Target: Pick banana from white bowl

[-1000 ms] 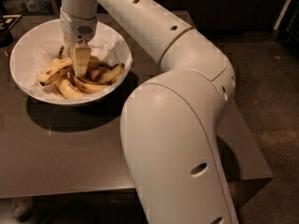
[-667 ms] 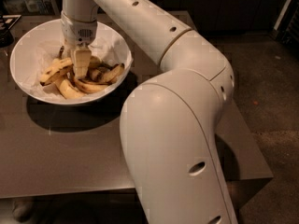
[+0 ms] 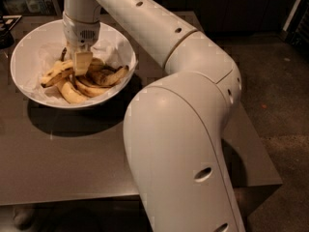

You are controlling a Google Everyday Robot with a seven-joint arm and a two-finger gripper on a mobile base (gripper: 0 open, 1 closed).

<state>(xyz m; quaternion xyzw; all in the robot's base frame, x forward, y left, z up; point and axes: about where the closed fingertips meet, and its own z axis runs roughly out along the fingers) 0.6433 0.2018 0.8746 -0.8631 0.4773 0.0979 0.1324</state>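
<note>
The white bowl (image 3: 29, 57) stands on the table at the far left and holds several bananas. The longest banana (image 3: 57, 73), yellow with brown speckles, lies across the middle of the pile. My gripper (image 3: 82, 63) reaches straight down into the bowl and sits right on this banana, about at its middle. A shorter curved yellow banana (image 3: 70, 94) lies at the front of the pile. A browner one (image 3: 110, 76) lies at the right. The gripper hides part of the pile behind it.
The bowl sits on a dark brown table (image 3: 72, 158). My large white arm (image 3: 183, 129) arches over the table's right half and fills the foreground. A dark floor (image 3: 280, 95) lies to the right. Dark objects stand at the far left edge (image 3: 6, 33).
</note>
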